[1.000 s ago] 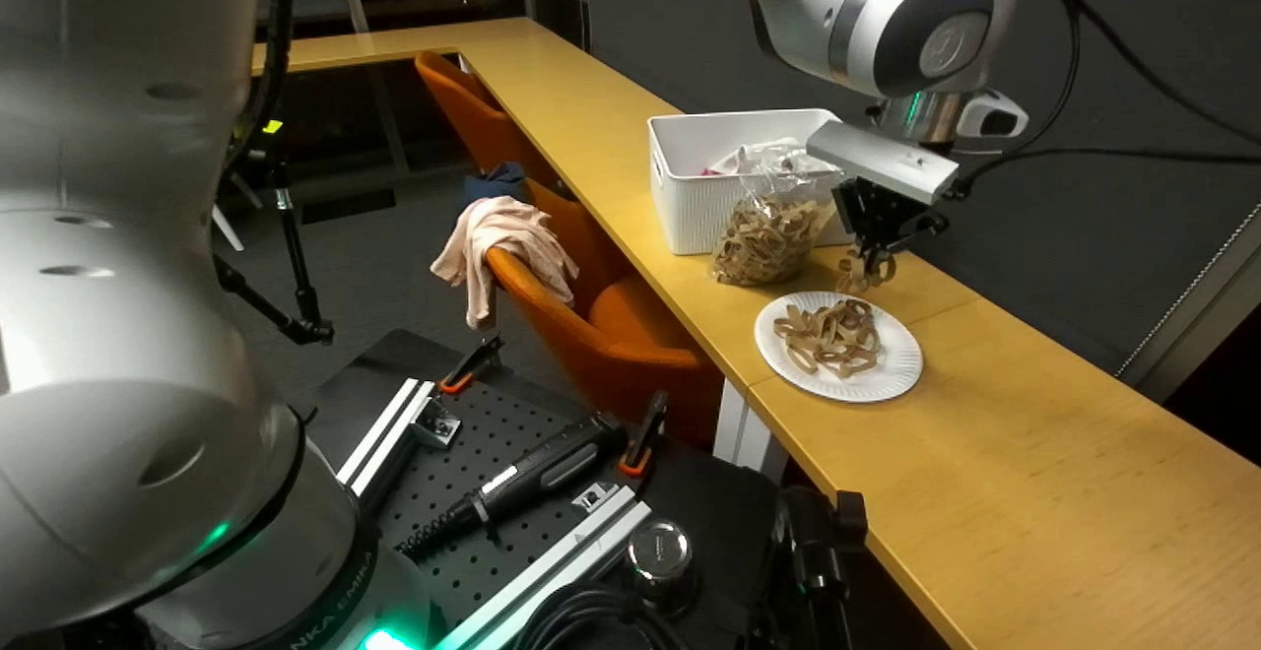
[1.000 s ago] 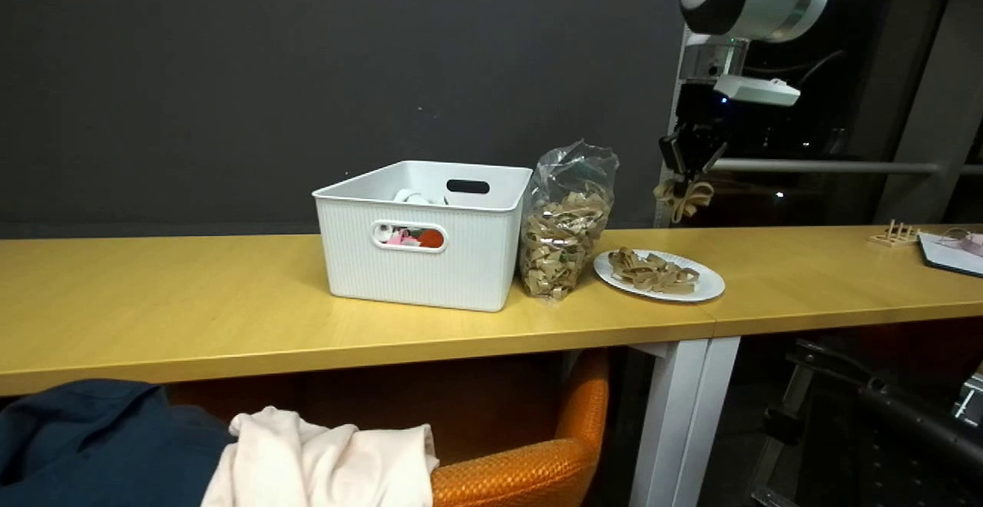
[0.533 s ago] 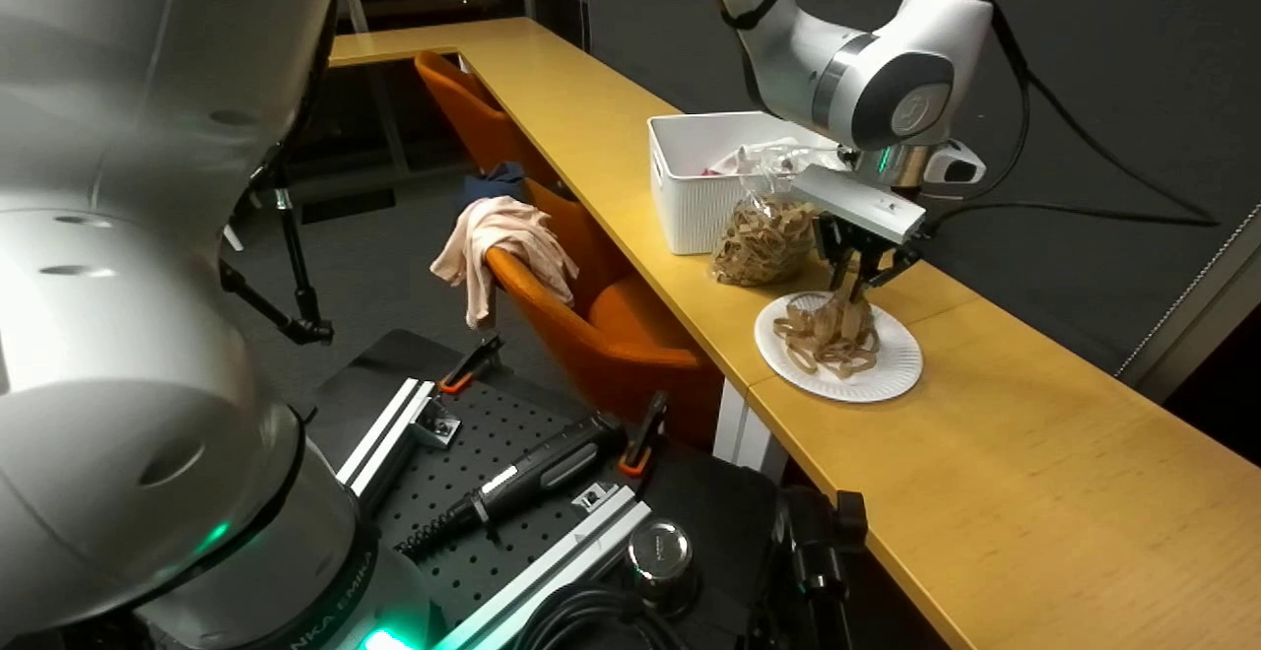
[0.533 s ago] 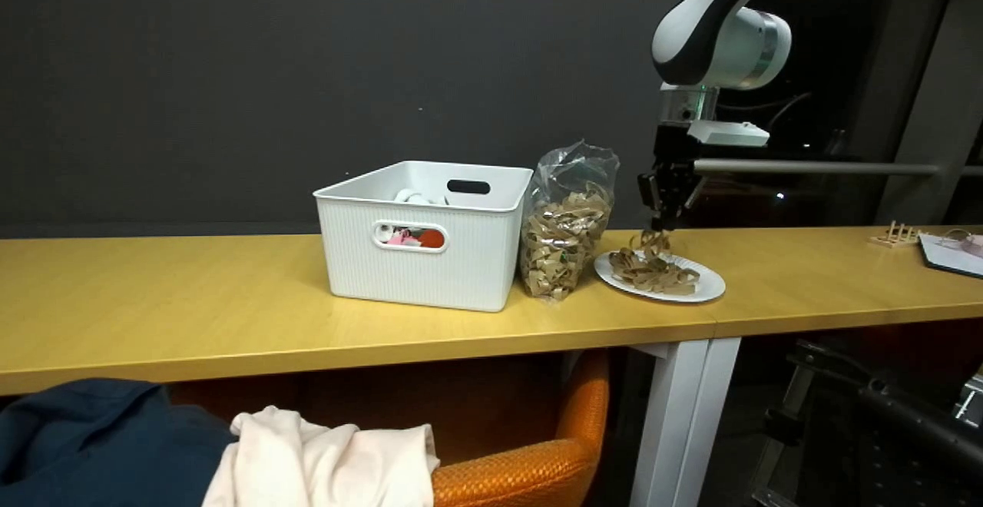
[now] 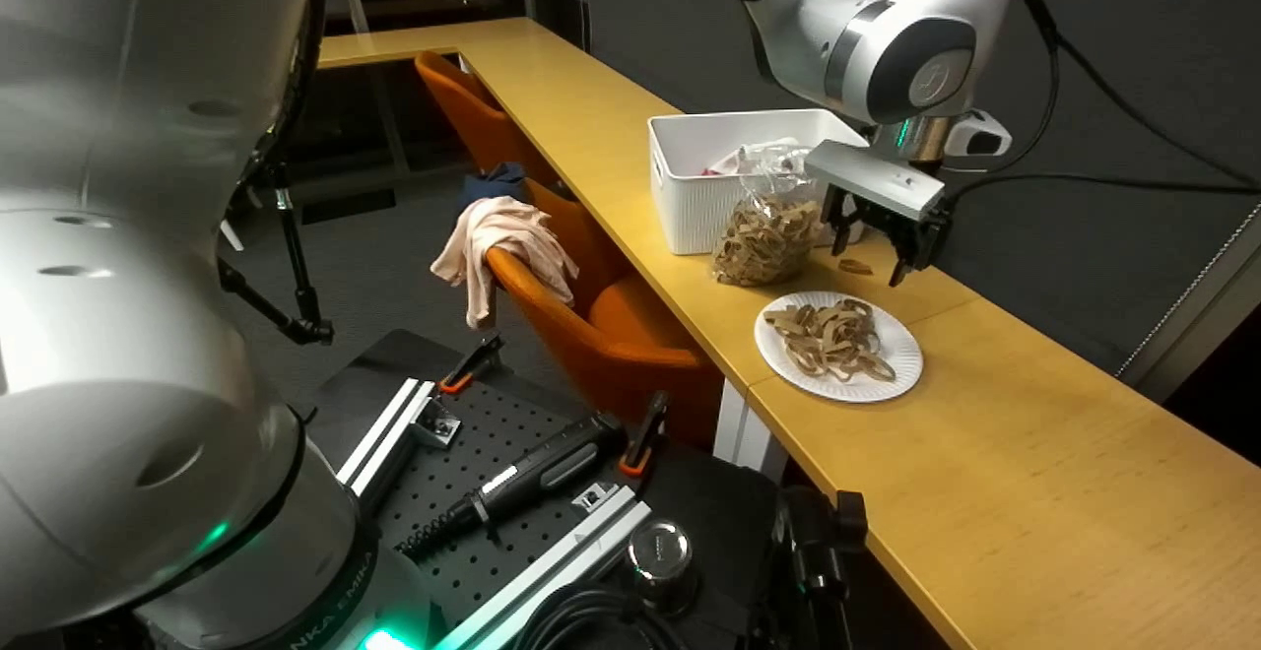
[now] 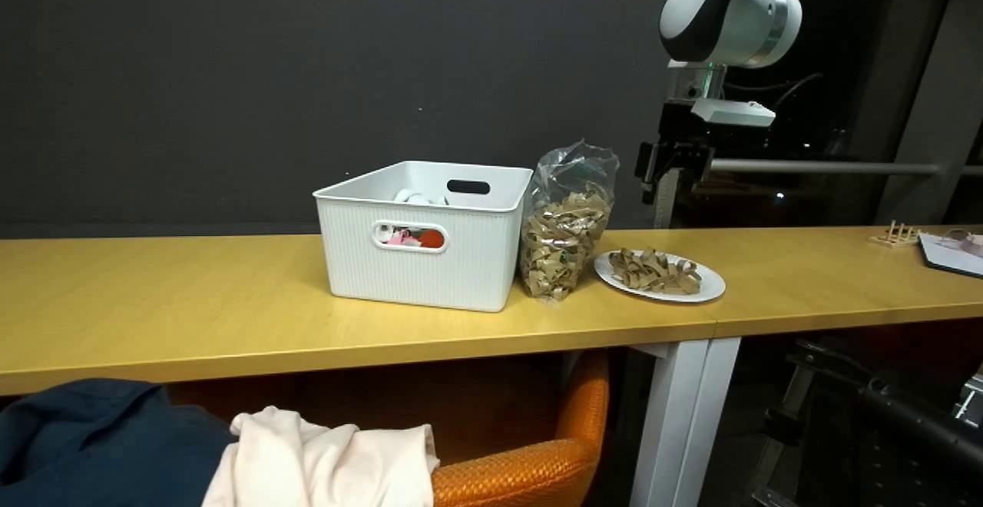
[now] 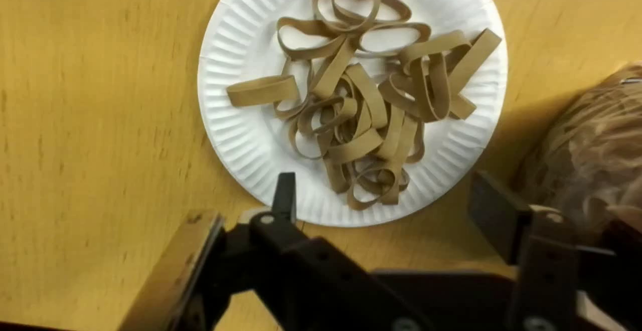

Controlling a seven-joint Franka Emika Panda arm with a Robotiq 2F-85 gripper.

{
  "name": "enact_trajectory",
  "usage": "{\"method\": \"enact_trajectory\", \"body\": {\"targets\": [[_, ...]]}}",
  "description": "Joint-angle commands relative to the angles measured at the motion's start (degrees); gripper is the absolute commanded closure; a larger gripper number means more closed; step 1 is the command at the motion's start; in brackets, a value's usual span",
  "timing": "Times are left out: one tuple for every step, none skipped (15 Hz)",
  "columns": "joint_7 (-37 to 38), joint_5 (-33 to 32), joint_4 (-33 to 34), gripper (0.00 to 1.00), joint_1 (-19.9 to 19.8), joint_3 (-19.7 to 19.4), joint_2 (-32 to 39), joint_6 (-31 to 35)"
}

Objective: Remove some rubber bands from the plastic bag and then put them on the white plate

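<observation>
The white plate (image 5: 898, 374) lies on the table with a heap of tan rubber bands (image 7: 357, 148) spread over it. Clear and upright, the plastic bag (image 6: 567, 234) is filled with more of these bands and stands beside the plate; its side shows at the right edge of the wrist view. My gripper (image 7: 383, 183) is above the plate's edge, jaws wide apart with nothing between them. In both exterior views the gripper (image 5: 867, 266) hangs clear of the bands. A loose rubber band (image 5: 855, 266) rests on the table behind the plate.
A white basket (image 6: 418, 273) with mixed items stands against the bag. Along the table's front are an orange chair (image 5: 630, 345) and a pale pink cloth (image 5: 507, 241). A small wooden peg rack (image 6: 893, 235) sits farther along the table.
My gripper came down over the plate with rubber bands in its jaws, then opened and let them go. It has risen a little since, and the heap on the plate is larger.
</observation>
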Motion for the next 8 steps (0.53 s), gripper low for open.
{"method": "enact_trajectory", "body": {"targets": [[1.3,-0.3,-2.5,0.0,0.0,-1.0,-5.9,0.0],[1.5,-0.2,-2.7,0.0,0.1,-1.3,-6.9,-0.3],[2.2,-0.4,-3.1,0.0,0.3,-1.7,-7.9,0.2],[2.4,-0.4,-3.3,0.0,0.4,-1.9,-8.7,0.4],[2.8,-0.5,-3.4,0.0,0.6,-2.0,-9.3,0.6],[3.0,-0.4,-3.4,0.0,0.6,-2.0,-9.7,0.4],[3.2,-0.4,-3.6,0.0,0.6,-2.0,-10.0,0.4],[3.4,-0.2,-3.6,0.0,0.7,-2.0,-10.2,0.5]]}}
